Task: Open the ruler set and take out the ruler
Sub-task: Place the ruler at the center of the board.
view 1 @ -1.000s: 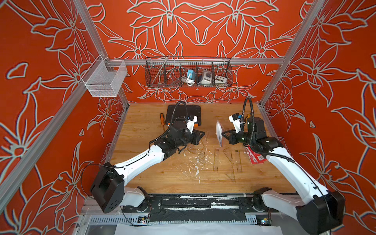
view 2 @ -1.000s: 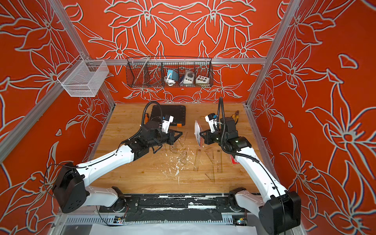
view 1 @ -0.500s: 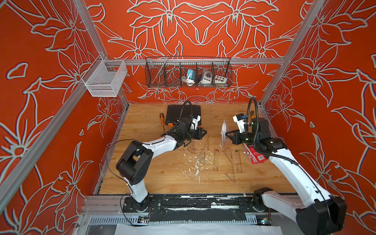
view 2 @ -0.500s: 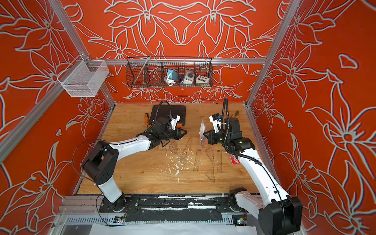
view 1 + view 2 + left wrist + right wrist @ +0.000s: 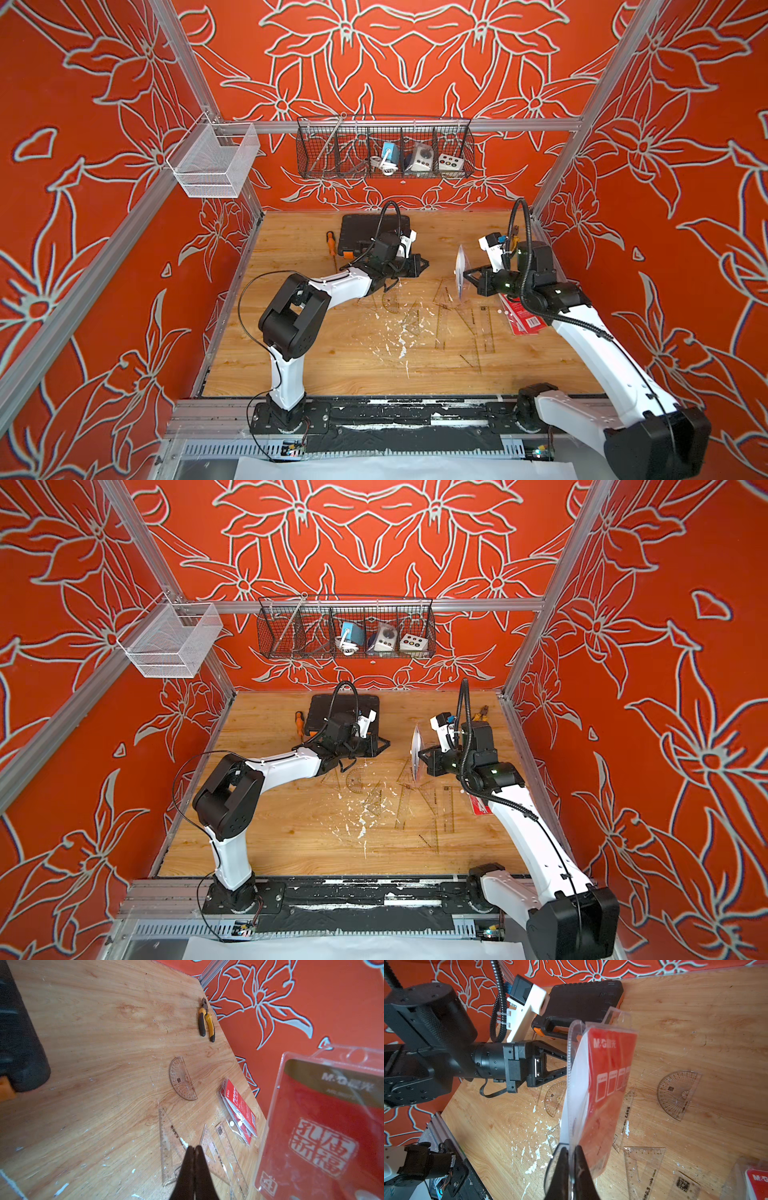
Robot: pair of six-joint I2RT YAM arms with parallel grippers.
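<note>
Ruler set (image 5: 459, 272) looks only a thin edge in both top views; right wrist cam shows its red face, w/ right gripper (image 5: 571, 1150) pinching it. Left gripper (image 5: 194, 1148) closed, empty.

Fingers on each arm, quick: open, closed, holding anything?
Left fingers: closed, holding nothing.
Right fingers: closed on the ruler set.

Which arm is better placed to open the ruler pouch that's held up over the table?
Left. The right fingers are shut on the edge of the ruler pouch, holding it upright, so that arm is busy. The left fingers are shut on nothing and hover close beside it.
</note>
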